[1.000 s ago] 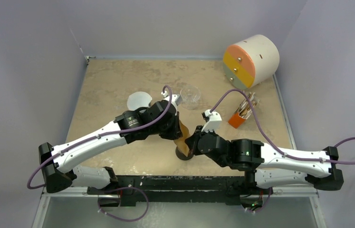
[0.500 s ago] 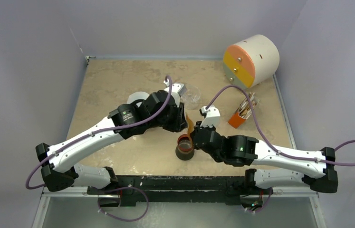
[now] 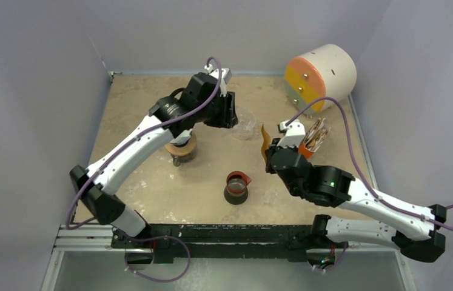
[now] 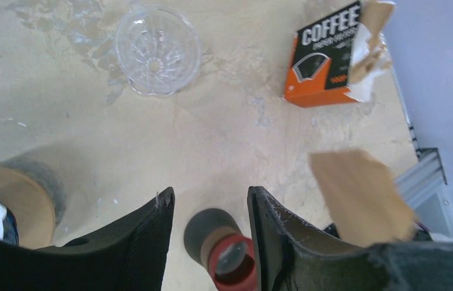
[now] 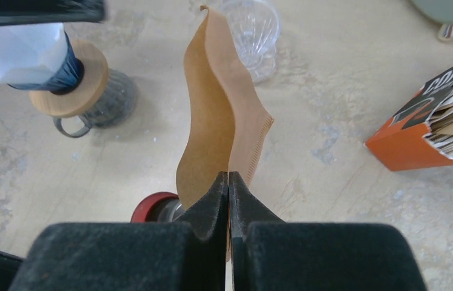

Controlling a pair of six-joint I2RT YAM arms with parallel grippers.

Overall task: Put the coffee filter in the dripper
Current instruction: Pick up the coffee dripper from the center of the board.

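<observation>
While the right gripper (image 5: 228,182) has its two black fingers pressed flat together on the lower edge of the brown coffee filter (image 5: 221,115), the paper rises from that pinch as a wavy, folded sheet held clear of the table (image 3: 139,103); from above it hangs between the red-rimmed dark cup (image 3: 236,185) and the orange filter box (image 3: 306,147), which stands upright with more papers sticking out of its open top; the left gripper (image 4: 210,197) is spread and holds nothing, hovering high near the far middle of the table just beside the clear glass funnel (image 4: 157,50); the dripper (image 5: 61,71), deep blue with a bare white inside, sits in a tan wooden ring (image 5: 72,94) on a grey mug (image 5: 112,100), left of the red-rimmed cup and well apart from the held filter; a white drum (image 3: 327,73) with an orange, yellow and green face lies in the far right corner.
</observation>
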